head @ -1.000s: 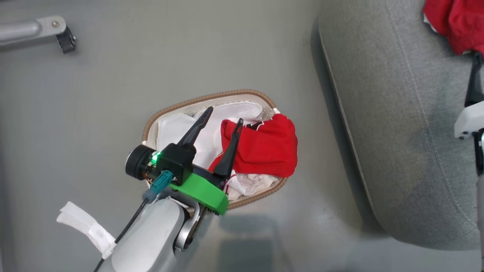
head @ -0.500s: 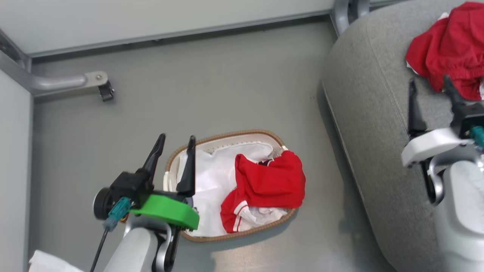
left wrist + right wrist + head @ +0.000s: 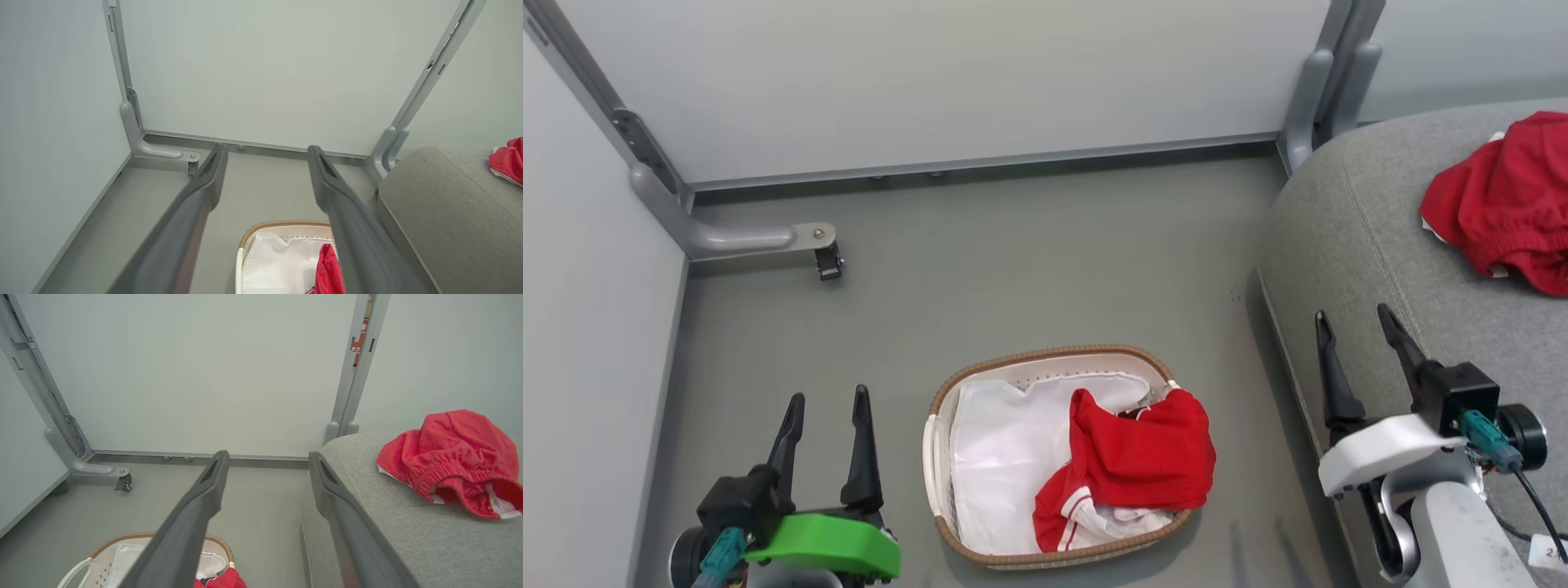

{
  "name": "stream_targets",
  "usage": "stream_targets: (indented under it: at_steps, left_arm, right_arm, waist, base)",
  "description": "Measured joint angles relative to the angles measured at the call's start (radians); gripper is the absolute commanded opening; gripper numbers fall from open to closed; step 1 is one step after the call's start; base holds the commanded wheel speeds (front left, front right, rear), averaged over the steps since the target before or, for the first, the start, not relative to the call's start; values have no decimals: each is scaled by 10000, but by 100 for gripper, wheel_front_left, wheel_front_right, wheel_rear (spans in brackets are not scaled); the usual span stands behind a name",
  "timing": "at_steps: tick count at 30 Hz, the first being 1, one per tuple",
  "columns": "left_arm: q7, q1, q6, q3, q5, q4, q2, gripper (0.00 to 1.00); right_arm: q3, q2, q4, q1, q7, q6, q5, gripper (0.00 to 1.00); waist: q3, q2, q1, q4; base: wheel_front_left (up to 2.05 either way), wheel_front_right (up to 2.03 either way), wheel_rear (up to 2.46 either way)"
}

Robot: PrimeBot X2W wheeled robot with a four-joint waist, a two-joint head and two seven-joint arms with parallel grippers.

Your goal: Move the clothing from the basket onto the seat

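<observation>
The basket (image 3: 1045, 357) stands on the grey floor, lined with a white sheet. A red garment (image 3: 1143, 457) with white trim lies in its right half, draped over the rim. Another piece of red clothing (image 3: 1499, 204) lies crumpled on the grey seat (image 3: 1347, 237) at the right. My left gripper (image 3: 827, 402) hangs open and empty to the left of the basket. At the seat's left edge my right gripper (image 3: 1352, 317) is open and empty too. The right wrist view has the red clothing (image 3: 449, 461) on the seat (image 3: 388, 514) and the basket (image 3: 102, 549) below.
Pale wall panels close off the back and left. A grey metal foot with a caster (image 3: 827, 260) sticks out at the back left, and a grey post (image 3: 1311, 98) stands by the seat's far corner. Open floor surrounds the basket.
The head camera has tilted up, so the back wall has come into sight. My left gripper has withdrawn from over the basket to its left side. My right gripper has pulled back from the clothing on the seat.
</observation>
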Motion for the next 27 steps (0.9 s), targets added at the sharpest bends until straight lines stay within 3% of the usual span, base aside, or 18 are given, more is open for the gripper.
stream_targets:
  at_steps: [4,27]
  left_arm:
    - [-2,387,-63,291,123,-192,-73,100]
    - [0,646,-113,345,188,-263,-119,100]
  right_arm:
    - [284,8,-96,316,0,0,608,100]
    - [594,8,125,451,0,0,746,100]
  waist:
    - [-155,0,0,113]
    - [-203,0,0,115]
  base:
    - [0,0,0]
    - [0,0,0]
